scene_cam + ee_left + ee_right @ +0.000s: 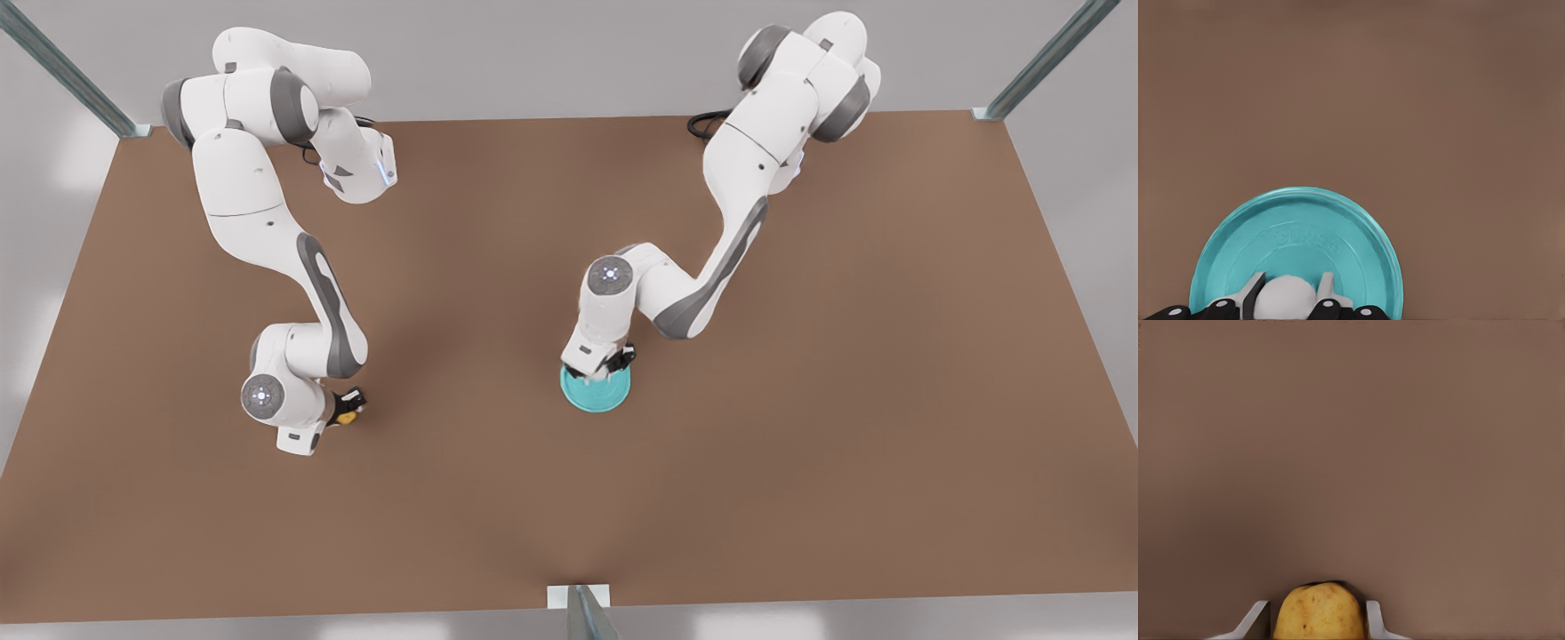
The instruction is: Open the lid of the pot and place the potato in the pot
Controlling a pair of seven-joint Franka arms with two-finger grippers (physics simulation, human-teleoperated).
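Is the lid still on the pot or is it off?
Cannot tell. The left gripper has its fingers either side of the pot lid's white knob; the lid lies flat, hiding whatever is beneath.

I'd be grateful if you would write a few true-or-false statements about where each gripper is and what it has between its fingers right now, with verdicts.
1. The left gripper has its fingers on either side of the lid's white knob. True.
2. The right gripper is over the lid. False: it is at the potato, which sits between its fingers.
3. In the front view, the lid lies to the right of the potato. True.
4. The potato is resting on the lid. False: the two lie well apart on the table.
5. The lid is red. False: it is teal.
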